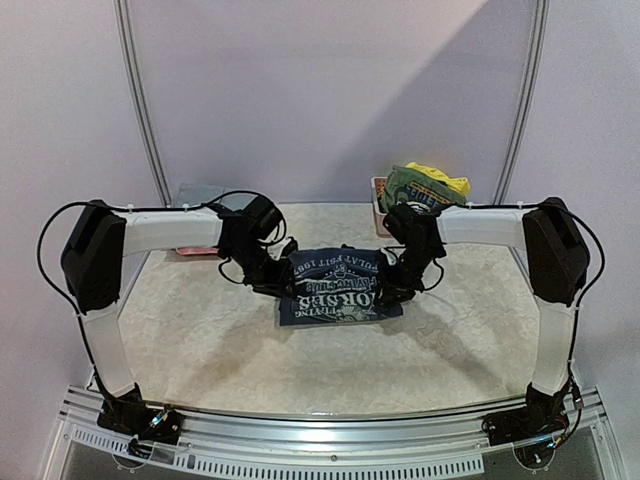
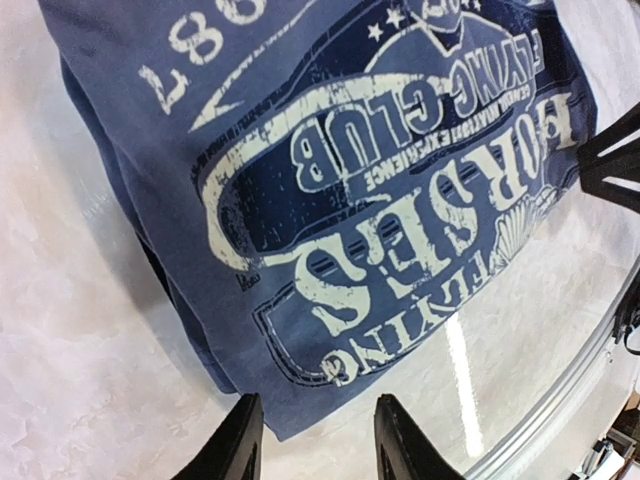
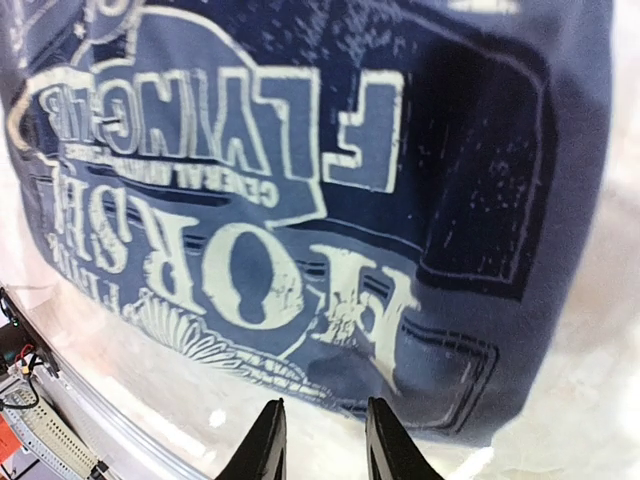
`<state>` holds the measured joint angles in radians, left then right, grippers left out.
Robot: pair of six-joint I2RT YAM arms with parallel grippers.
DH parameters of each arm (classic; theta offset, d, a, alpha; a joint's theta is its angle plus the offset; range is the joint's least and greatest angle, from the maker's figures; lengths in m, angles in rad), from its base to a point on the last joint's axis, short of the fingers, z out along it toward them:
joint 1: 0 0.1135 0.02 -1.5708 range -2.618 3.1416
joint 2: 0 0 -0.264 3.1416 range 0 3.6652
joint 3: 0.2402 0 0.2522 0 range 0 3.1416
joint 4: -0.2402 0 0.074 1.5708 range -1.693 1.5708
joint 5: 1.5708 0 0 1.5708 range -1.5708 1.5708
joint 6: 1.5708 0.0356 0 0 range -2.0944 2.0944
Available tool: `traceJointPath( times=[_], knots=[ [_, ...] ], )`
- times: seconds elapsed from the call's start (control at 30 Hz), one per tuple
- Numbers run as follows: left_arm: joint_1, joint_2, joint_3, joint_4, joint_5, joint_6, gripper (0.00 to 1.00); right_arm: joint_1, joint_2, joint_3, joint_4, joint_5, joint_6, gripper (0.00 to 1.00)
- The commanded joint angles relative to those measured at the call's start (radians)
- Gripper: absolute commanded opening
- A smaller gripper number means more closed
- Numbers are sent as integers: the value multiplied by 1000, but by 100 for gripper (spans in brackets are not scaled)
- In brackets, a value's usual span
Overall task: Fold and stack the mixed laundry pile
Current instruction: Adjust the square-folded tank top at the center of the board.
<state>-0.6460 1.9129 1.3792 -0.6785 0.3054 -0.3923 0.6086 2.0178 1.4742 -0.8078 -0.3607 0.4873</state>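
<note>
Fabric lying folded at the middle of the table (image 1: 200, 340), the navy top (image 1: 335, 290) is looking soft and light, so you're best taking it by its edges; left gripper (image 2: 315, 420) and right gripper (image 3: 322, 415) are hovering there, jaws parted, empty.

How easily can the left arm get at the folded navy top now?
Probably yes, easily: the left arm has its fingers apart right at a corner of the navy top; nothing lies in between.
</note>
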Motion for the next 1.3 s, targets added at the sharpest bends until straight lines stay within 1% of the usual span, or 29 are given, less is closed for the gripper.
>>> traceJointPath(
  times=[0.0, 0.4, 0.6, 0.87, 1.1, 1.27],
  knots=[
    [-30, 7, 13, -15, 10, 6, 38, 2, -34, 4, -25, 31, -6, 29],
    [-65, 139, 32, 67, 56, -22, 38, 0, 13, -88, 36, 41, 1, 29],
    [-82, 175, -7, 92, 62, -27, 37, 1, 21, -160, 74, 22, 2, 28],
    [-104, 130, -151, 139, 61, -46, 36, 1, -25, -290, 125, -11, 31, 28],
    [-151, 29, -290, 156, 60, -74, 35, 10, -115, -416, 156, -22, 85, 28],
    [-179, -44, -360, 135, 44, -73, 35, 28, -180, -488, 159, -15, 131, 28]
  ],
)
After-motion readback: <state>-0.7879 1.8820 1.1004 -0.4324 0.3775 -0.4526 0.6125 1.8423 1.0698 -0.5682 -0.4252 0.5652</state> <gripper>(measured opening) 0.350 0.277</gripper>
